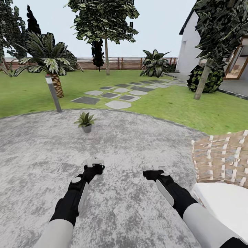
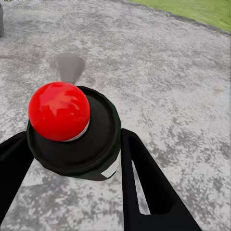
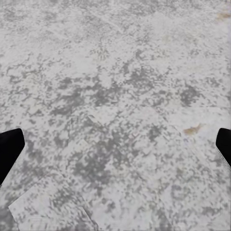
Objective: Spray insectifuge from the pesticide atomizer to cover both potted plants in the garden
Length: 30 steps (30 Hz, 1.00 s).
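Note:
My left gripper [image 1: 95,167] is shut on the pesticide atomizer [image 1: 94,162]. In the left wrist view the bottle's dark round top with its red dot [image 2: 58,110] sits between the two black fingers [image 2: 144,183]. One potted plant [image 1: 85,121], a low green rosette in a small grey pot, stands on the paved patio [image 1: 137,137] ahead of the left gripper and some way off. The other potted plant is out of view. My right gripper [image 1: 152,172] hangs open over bare paving, its fingertips [image 3: 10,149] wide apart.
A grey bollard lamp [image 1: 53,93] leans at the patio's far left edge, before a palm [image 1: 51,62]. A wicker seat [image 1: 220,158] with a white cushion [image 1: 224,203] is close on the right. Stepping stones [image 1: 117,94] cross the lawn toward the fence [image 1: 124,63] and house [image 1: 193,48].

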Tool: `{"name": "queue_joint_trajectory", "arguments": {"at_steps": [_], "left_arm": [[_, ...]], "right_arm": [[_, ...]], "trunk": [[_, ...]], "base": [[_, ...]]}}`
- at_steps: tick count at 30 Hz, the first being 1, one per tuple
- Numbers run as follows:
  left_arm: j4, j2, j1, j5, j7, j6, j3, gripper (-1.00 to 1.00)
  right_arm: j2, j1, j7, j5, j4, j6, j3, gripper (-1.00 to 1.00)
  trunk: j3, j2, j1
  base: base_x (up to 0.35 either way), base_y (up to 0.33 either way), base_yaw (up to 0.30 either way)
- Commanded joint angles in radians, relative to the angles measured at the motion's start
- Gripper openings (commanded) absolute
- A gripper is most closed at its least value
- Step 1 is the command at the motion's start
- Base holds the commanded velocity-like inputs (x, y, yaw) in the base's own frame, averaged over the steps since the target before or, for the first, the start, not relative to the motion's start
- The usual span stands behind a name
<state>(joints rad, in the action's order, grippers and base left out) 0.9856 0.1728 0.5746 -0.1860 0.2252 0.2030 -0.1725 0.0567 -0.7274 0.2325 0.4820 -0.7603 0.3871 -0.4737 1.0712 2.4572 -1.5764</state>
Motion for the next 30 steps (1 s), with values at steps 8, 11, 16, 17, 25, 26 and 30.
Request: {"name": "queue_joint_trajectory", "arguments": {"at_steps": [8,11,16,17,25,26,30], "left_arm": [[0.002,0.002,0.001,-0.01,0.009,0.004,-0.005,-1.0],[0.002,0.002,0.001,-0.01,0.009,0.004,-0.005,-1.0],[0.002,0.002,0.001,-0.01,0.009,0.004,-0.005,-1.0],[0.002,0.002,0.001,-0.01,0.009,0.004,-0.005,-1.0],[0.002,0.002,0.001,-0.01,0.009,0.004,-0.005,-1.0],[0.002,0.002,0.001,-0.01,0.009,0.004,-0.005,-1.0],[0.002,0.002,0.001,-0.01,0.009,0.004,-0.005,-1.0]], "right_arm": [[0.002,-0.001,0.01,0.01,-0.002,0.002,-0.006,1.0],[0.002,-0.001,0.01,0.01,-0.002,0.003,-0.006,1.0],[0.002,-0.001,0.01,0.01,-0.002,0.002,-0.006,1.0],[0.002,-0.001,0.01,0.01,-0.002,0.002,-0.006,1.0],[0.002,-0.001,0.01,0.01,-0.002,0.002,-0.006,1.0],[0.002,-0.001,0.01,0.01,-0.002,0.003,-0.006,1.0],[0.002,-0.001,0.01,0.01,-0.002,0.002,-0.006,1.0]], "trunk": [[0.001,0.0,0.0],[0.001,0.0,0.0],[0.001,0.0,0.0],[0.001,0.0,0.0],[0.001,0.0,0.0],[0.001,0.0,0.0],[0.001,0.0,0.0]], "base": [[0.325,0.0,0.0],[0.326,0.0,0.0],[0.332,0.0,0.0],[0.333,0.0,0.0],[0.333,0.0,0.0],[0.334,0.0,0.0],[0.334,0.0,0.0]]}}
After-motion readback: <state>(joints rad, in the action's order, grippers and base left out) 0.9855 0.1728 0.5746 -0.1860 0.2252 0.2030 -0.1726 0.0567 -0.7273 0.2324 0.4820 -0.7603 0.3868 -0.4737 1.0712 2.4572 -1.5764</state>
